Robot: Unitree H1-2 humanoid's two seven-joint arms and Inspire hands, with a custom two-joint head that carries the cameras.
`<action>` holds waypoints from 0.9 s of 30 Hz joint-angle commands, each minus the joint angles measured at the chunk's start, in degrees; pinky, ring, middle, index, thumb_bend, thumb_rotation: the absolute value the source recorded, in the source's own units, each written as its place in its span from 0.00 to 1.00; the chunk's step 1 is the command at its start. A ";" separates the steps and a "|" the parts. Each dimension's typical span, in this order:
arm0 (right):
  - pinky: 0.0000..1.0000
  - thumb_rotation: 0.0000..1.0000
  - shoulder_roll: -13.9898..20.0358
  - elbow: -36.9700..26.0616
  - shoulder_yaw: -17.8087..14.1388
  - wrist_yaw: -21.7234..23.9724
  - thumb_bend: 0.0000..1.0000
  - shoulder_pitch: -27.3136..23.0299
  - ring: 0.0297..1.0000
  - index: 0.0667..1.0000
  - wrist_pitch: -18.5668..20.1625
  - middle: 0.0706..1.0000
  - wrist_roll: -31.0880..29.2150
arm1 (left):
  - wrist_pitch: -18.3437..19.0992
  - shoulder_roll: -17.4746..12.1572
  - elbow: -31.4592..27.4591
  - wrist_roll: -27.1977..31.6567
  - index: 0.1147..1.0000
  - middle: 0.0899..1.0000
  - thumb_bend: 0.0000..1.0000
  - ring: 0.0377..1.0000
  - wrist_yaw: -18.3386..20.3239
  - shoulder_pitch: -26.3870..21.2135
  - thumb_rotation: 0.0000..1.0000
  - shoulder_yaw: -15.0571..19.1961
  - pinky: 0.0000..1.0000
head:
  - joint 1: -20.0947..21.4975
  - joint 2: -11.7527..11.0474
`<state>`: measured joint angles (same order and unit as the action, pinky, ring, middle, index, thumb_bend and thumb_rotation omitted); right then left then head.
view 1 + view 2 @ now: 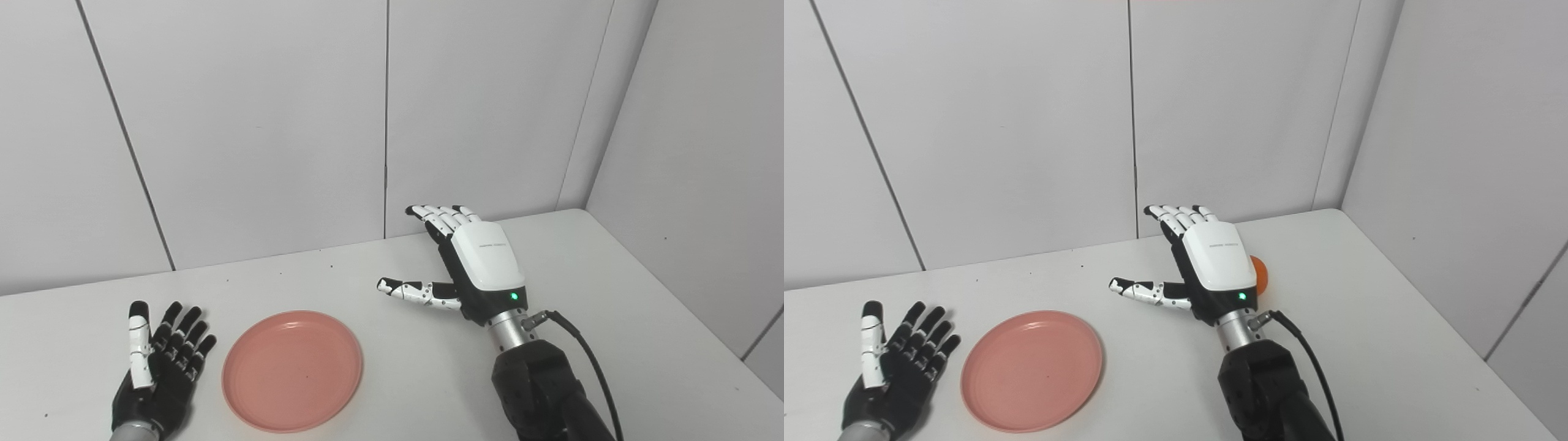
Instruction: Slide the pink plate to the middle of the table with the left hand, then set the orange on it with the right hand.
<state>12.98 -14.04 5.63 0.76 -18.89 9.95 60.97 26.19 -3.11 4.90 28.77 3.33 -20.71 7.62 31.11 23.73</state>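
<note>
Pink plate [292,370] near bench [643,318] middle, empty. Orange [1260,274] behind right hand [1213,263] — mostly hidden, untouched. Right fingers [1176,217] spread, holding nothing; left hand [160,373] open, beside plate. Orange likely light, firm, rolls — wrap fingers around its sides.

— What sort of place is this?
— A lab test booth, by the look: a plain white tabletop [612,343] boxed in by bare grey wall panels [257,122] on the far and right sides.
</note>
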 commanded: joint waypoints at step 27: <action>0.71 0.85 9.45 15.35 -3.40 -2.35 0.85 -5.06 0.75 0.72 2.56 0.76 -2.22 | 0.66 -0.03 -1.78 1.28 1.00 0.91 0.61 1.00 -0.91 0.96 0.95 -1.89 1.00 | -1.98 0.10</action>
<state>21.19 1.92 2.83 0.62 -21.83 11.42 58.92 26.19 -3.17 3.68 30.08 2.21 -19.67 6.21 29.18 23.82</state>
